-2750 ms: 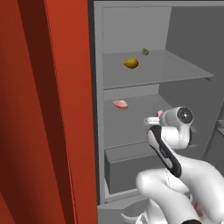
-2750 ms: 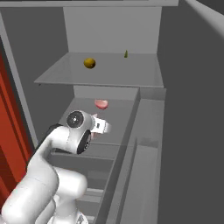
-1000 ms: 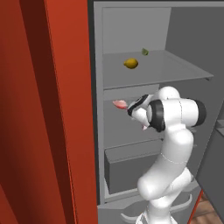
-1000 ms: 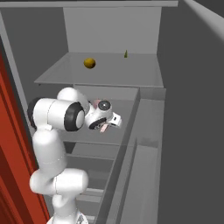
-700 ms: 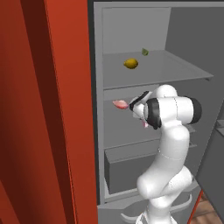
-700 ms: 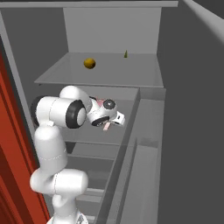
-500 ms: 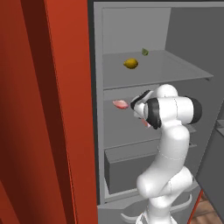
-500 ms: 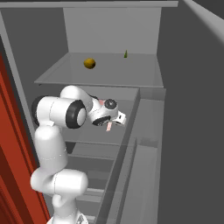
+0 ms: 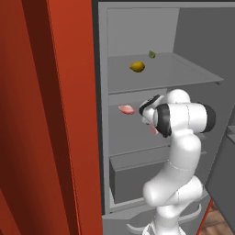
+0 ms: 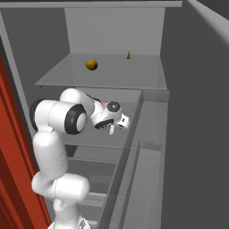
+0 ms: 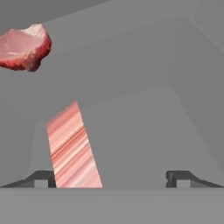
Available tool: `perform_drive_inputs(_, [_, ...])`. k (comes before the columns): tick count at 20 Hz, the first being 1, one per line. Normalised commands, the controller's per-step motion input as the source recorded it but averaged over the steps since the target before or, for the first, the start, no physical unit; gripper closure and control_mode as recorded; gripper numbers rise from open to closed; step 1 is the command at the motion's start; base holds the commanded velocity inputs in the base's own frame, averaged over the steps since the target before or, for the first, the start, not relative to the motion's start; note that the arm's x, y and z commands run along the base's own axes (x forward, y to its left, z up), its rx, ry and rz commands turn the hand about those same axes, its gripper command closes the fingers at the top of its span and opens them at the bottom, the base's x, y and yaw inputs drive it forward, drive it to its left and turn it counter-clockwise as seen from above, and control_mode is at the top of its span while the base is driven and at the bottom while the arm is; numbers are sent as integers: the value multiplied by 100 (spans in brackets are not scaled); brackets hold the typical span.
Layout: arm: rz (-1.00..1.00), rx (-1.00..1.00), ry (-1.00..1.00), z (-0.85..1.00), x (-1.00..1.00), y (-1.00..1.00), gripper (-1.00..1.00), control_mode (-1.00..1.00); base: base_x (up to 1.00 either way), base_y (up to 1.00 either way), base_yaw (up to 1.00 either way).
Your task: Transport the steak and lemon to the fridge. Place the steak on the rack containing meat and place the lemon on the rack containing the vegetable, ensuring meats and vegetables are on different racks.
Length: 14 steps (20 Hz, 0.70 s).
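My gripper [image 11: 111, 177] stands with its jaws spread wide, and the steak [image 11: 72, 146] leans against the left fingertip [image 11: 41, 178] as a striped pink slab, well clear of the other tip. I judge it released, or just about, not clamped. It sits over the middle shelf [image 9: 137, 133] of the fridge [image 10: 116, 31], and in the left base view a sliver of it [image 9: 153, 129] shows just under the hand. Up and to the left in the hand view lies another piece of raw meat [image 11: 24, 48], farther back on the same shelf, which in the left base view shows near the rear wall [image 9: 126, 109].

On the top shelf [image 9: 183, 73] the lemon [image 9: 137, 67] rests near the middle, with the small green vegetable [image 9: 152, 54] behind it, apart from it.

So I read this as the close of the steak step, with the lemon already placed. Next I would draw the hand straight back without brushing the slab, since it may still be tilted.

I see no writing, brand or label anywhere
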Motion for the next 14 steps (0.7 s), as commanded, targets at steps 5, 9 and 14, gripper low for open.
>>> perform_drive_inputs(5, [0,-3,-21,-38,-52,21,-100,-100,0,0,0])
perform_drive_inputs(9, [0,-1,-31,-14,-94,2,-100,-100,0,0,0])
perform_drive_inputs(14, [0,0,-24,-13,-100,0,-100,-100,0,0,0])
